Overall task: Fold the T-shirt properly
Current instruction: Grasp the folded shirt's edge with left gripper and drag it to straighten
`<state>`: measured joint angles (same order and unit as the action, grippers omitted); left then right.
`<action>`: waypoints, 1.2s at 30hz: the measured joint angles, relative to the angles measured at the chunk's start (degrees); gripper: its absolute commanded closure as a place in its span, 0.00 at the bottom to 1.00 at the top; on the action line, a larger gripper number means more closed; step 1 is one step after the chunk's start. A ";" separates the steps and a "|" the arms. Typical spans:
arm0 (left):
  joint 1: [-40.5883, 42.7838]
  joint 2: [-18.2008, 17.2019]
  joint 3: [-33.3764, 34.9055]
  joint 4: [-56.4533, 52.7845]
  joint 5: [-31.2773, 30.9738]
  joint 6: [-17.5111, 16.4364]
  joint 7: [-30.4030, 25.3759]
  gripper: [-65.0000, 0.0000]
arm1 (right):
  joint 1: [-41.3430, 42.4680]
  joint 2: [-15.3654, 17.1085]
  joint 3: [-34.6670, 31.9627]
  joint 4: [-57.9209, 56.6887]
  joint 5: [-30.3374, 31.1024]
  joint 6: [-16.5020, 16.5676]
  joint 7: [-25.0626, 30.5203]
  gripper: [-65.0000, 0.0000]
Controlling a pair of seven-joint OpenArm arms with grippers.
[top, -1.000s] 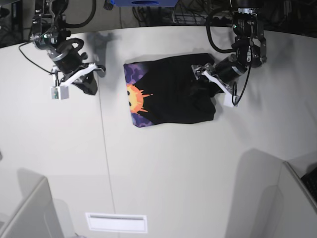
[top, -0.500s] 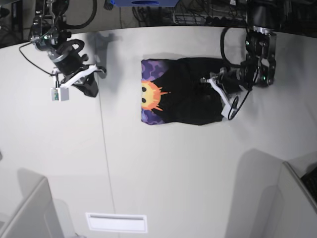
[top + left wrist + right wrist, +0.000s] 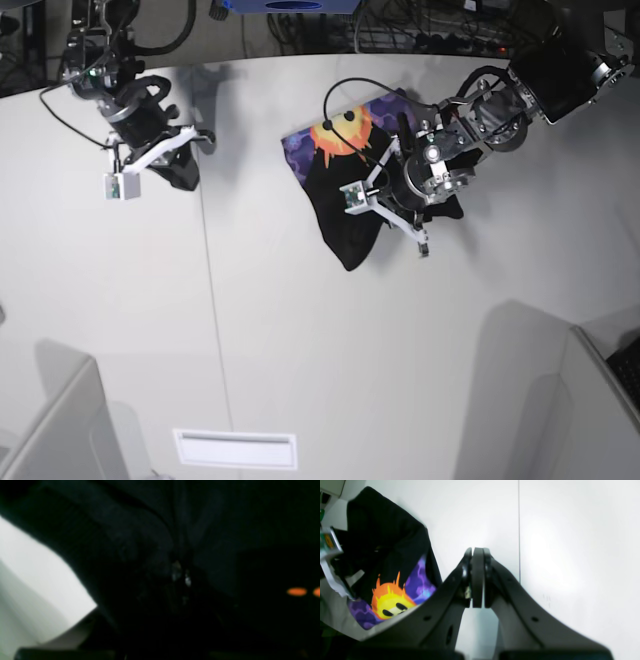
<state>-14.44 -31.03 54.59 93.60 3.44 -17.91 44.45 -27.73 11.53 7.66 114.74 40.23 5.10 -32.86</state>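
Two pincers and one garment we record, taken left to right across the base view.

1. Right pincer (image 3: 185, 160): we find it over bare tabletop (image 3: 300, 350), well apart from the garment. In its own wrist view the two dark fingers (image 3: 477, 577) meet flat together, nothing between them. A thin seam in the tabletop (image 3: 519, 530) runs straight ahead of the tips. The garment lies off to that pincer's left in that view.

2. The T-shirt (image 3: 345, 215): black, bunched and partly lifted, with one dark end trailing down to the tabletop. The orange-yellow sun face (image 3: 343, 140) with purple cloud (image 3: 298, 150) faces up on the side away from the left pincer, toward the right pincer.

3. Left pincer (image 3: 400, 195): we note it pressed into the black cloth, clamped on a fold of the T-shirt. Its wrist view is nearly all dark fabric (image 3: 155, 530), blurred, with a wedge of pale tabletop (image 3: 30, 585) at the left edge; the fingertips themselves we cannot make out there.
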 measured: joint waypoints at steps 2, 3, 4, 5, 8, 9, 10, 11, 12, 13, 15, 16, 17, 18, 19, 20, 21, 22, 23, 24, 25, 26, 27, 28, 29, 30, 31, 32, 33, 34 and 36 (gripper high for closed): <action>0.00 0.44 0.63 -0.09 4.42 -2.29 -1.68 1.00 | -0.59 0.00 0.00 0.00 0.00 0.00 0.13 1.00; 0.00 1.25 0.61 -0.44 6.08 -2.80 -1.92 1.00 | -0.76 -0.02 0.00 0.00 0.00 0.00 0.00 1.00; 0.00 2.19 0.63 -0.83 8.02 -3.08 -2.03 1.00 | -0.76 0.00 0.00 0.00 -0.15 0.00 -0.13 1.00; 0.02 3.10 0.66 -1.29 9.60 -3.06 -2.12 1.00 | -0.74 0.00 0.00 0.00 -0.17 0.00 -0.09 1.00; 0.00 4.57 0.70 -2.03 10.69 -3.06 -3.17 1.00 | -0.76 0.00 0.00 0.00 -0.22 0.00 -0.09 1.00; 0.00 4.98 0.63 -2.29 10.71 -3.06 -3.21 1.00 | -0.74 -0.02 0.00 -0.02 -0.22 -0.02 -0.09 1.00; -0.04 5.55 0.63 -2.47 10.73 -3.06 -3.13 1.00 | -0.72 -0.02 0.00 -0.02 -0.17 -0.02 -0.07 1.00; -0.22 6.10 0.68 -2.64 10.93 -3.06 -3.08 1.00 | -0.72 -0.02 0.00 -0.02 -0.17 -0.02 -0.04 1.00; -0.44 6.69 0.76 -2.89 10.93 -3.08 -3.08 1.00 | -0.74 -0.02 0.00 -0.02 -0.20 -0.04 -0.07 1.00; -0.59 7.26 0.76 -3.26 10.91 -3.08 -3.10 1.00 | -0.76 0.00 0.00 -0.02 -0.22 -0.04 -0.11 1.00; -0.79 8.59 0.92 -4.02 10.99 -3.08 -3.19 1.00 | -0.59 -0.02 0.00 -0.02 -0.20 -0.04 -0.09 1.00; -0.83 9.09 0.98 -4.24 10.99 -3.08 -3.43 1.00 | -0.44 -0.04 0.00 -0.02 -0.20 -0.07 -0.04 1.00; -0.79 9.31 1.03 -4.26 10.95 -3.08 -4.09 1.00 | -0.42 -0.02 0.00 -0.02 -0.20 -0.07 -0.04 1.00; -0.79 9.46 1.09 -4.26 10.91 -3.08 -4.39 1.00 | -0.42 -0.04 0.00 -0.02 -0.20 -0.07 -0.04 1.00; -0.87 9.77 1.18 -4.22 10.86 -3.10 -4.15 1.00 | -0.39 -0.02 0.00 -0.02 -0.20 -0.04 -0.04 1.00; -1.57 9.84 2.49 -4.22 10.80 -3.10 -3.89 1.00 | -0.26 -0.02 0.00 -0.02 -0.20 -0.07 -0.09 1.00; -2.71 9.84 4.63 -4.22 10.88 -3.15 -3.26 1.00 | -0.02 -0.04 0.00 -0.07 -0.20 -0.07 -0.13 1.00; -3.89 9.88 6.69 -4.24 10.91 -4.09 -3.26 1.00 | 0.24 -0.09 0.00 -0.07 -0.17 -0.07 -0.09 1.00; -4.87 9.92 8.50 -4.24 10.75 -4.72 -3.48 1.00 | 0.44 -0.04 0.00 -0.07 -0.22 -0.07 -0.07 1.00; -5.53 10.12 9.86 -4.26 10.69 -4.83 -3.56 1.00 | 0.52 -0.11 0.00 -0.07 -0.22 -0.07 -0.07 1.00; -5.92 10.36 10.38 -4.28 10.62 -5.14 -3.67 1.00 | 0.52 -0.13 0.00 -0.07 -0.22 -0.07 0.02 1.00; -6.25 10.54 10.60 -4.50 10.40 -5.38 -3.82 1.00 | 0.52 -0.13 0.00 -0.24 -0.20 -0.07 0.11 1.00; -6.38 10.51 10.60 -4.52 10.21 -5.73 -3.96 1.00 | 0.50 -0.15 0.00 -0.42 -0.20 -0.07 0.15 1.00; -6.51 10.51 10.62 -4.48 10.23 -6.10 -4.20 1.00 | 0.37 -0.15 0.00 -0.55 -0.22 -0.07 0.11 1.00; -6.91 10.51 10.71 -4.46 10.14 -6.27 -4.17 1.00 | 0.35 -0.15 0.00 -0.59 -0.22 -0.07 0.07 1.00; -7.45 10.54 10.84 -4.48 9.81 -7.48 -4.15 1.00 | 0.37 -0.15 0.00 -0.66 -0.20 -0.07 0.09 1.00; -7.89 10.73 10.84 -4.48 9.29 -8.35 -4.13 1.00 | 0.39 -0.15 0.00 -0.76 -0.17 -0.07 0.20 1.00; -8.15 10.95 10.84 -4.50 8.83 -8.81 -3.87 1.00 | 0.42 -0.11 0.00 -0.81 -0.22 -0.07 0.15 1.00; -8.26 11.06 10.88 -4.55 8.87 -9.03 -3.72 1.00 | 0.55 -0.04 0.00 -0.92 -0.22 -0.07 0.11 1.00; -8.26 11.34 10.88 -4.59 8.96 -9.16 -3.72 1.00 | 0.70 -0.02 0.00 -1.09 -0.20 -0.07 0.13 1.00; -8.24 11.39 10.88 -4.59 8.98 -9.20 -3.74 1.00 | 0.83 -0.07 0.00 -1.18 -0.20 -0.07 0.13 1.00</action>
<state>-22.68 -19.64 65.47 89.01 12.43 -27.11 40.71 -26.89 11.46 7.66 113.56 40.03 5.04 -32.73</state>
